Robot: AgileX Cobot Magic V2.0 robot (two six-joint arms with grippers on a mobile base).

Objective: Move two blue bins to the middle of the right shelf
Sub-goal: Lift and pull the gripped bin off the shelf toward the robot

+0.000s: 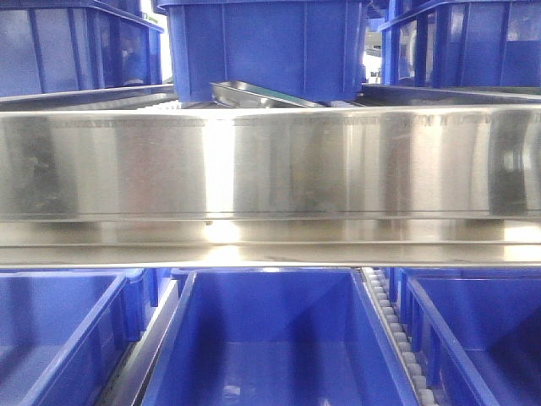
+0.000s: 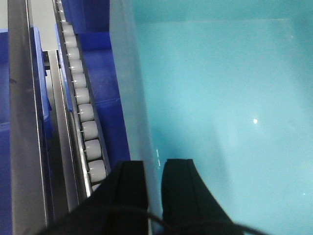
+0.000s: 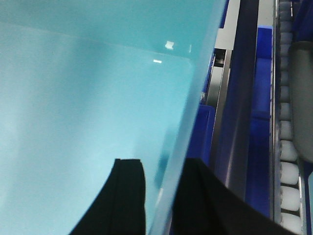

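Bottom centre of each wrist frame, the left gripper (image 2: 153, 196) and right gripper (image 3: 160, 200) each pinched a wall of the blue bin (image 2: 220, 122), whose interior spread above them.

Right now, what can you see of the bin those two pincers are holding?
The bin looks like smooth plastic, turquoise in the wrist cameras, with a flat, glossy floor and thin upright walls; what shows of the inside is empty. The left pincer straddles one side wall, the right pincer another, each with one finger inside and one outside. A roller track runs beside it.
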